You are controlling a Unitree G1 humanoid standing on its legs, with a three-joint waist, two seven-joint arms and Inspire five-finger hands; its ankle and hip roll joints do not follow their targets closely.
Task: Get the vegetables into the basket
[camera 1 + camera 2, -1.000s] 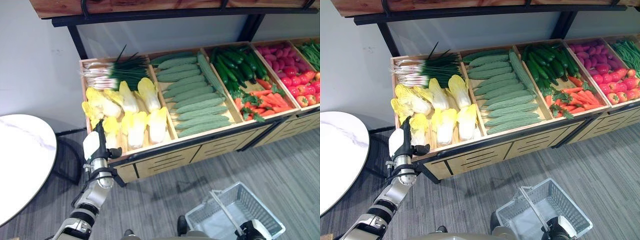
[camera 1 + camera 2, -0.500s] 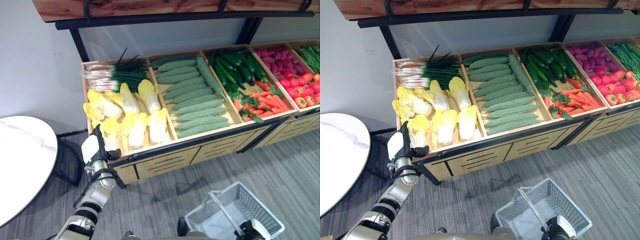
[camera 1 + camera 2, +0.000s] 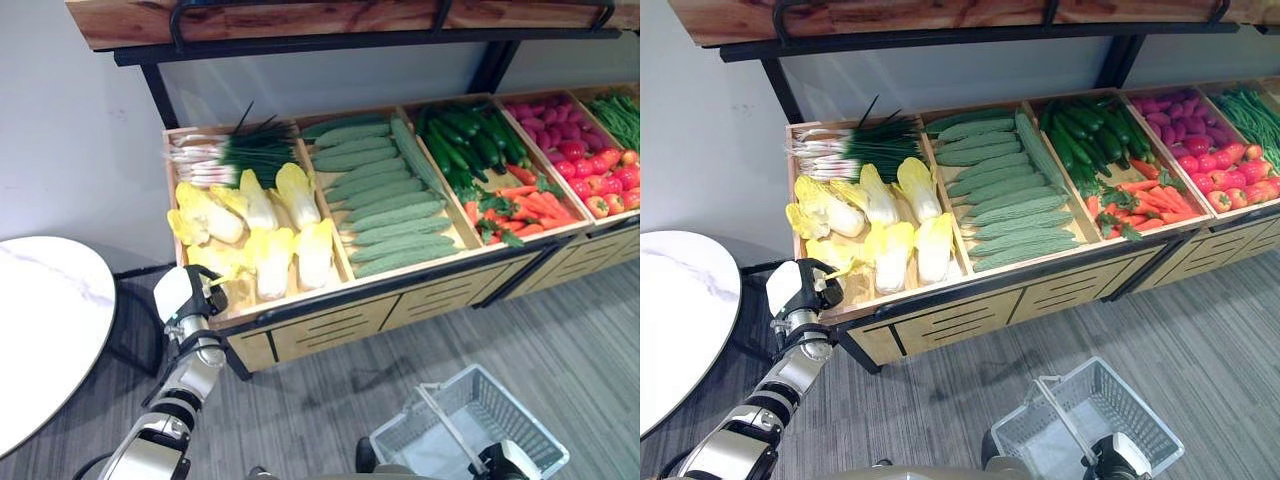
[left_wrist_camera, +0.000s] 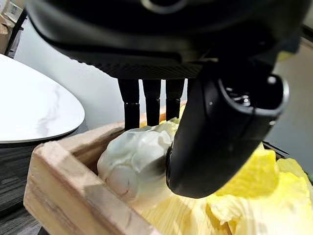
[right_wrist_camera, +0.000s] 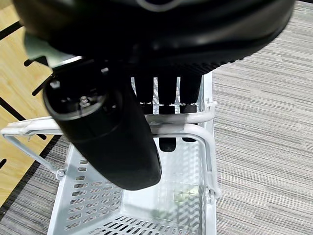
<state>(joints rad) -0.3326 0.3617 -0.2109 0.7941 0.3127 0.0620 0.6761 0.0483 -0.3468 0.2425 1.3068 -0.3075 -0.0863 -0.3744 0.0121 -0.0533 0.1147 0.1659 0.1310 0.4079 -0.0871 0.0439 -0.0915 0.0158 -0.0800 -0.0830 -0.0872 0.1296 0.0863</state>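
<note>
My left hand (image 3: 186,296) is at the front left corner of the leftmost wooden crate (image 3: 255,310), closing on a yellow and white cabbage (image 3: 222,262). Up close, its thumb (image 4: 220,137) and fingers curl round the pale base of that cabbage (image 4: 132,166). Several more cabbages (image 3: 275,225) lie behind it. The light grey plastic basket (image 3: 524,408) hangs low over the floor at the lower right. My right hand (image 3: 508,462) is shut on the basket's handle (image 5: 195,122), fingers curled over the bar.
Scallions lie behind the cabbages, and further crates hold ridged green gourds (image 3: 385,195), dark cucumbers with carrots (image 3: 490,160), and red vegetables (image 3: 590,160). A dark shelf (image 3: 300,20) overhangs the stand. A round white table (image 3: 45,330) stands at the left.
My left hand has dropped from upright at the crate's front edge and curled round the front cabbage, which has shifted toward the corner. The basket has stayed in place.
</note>
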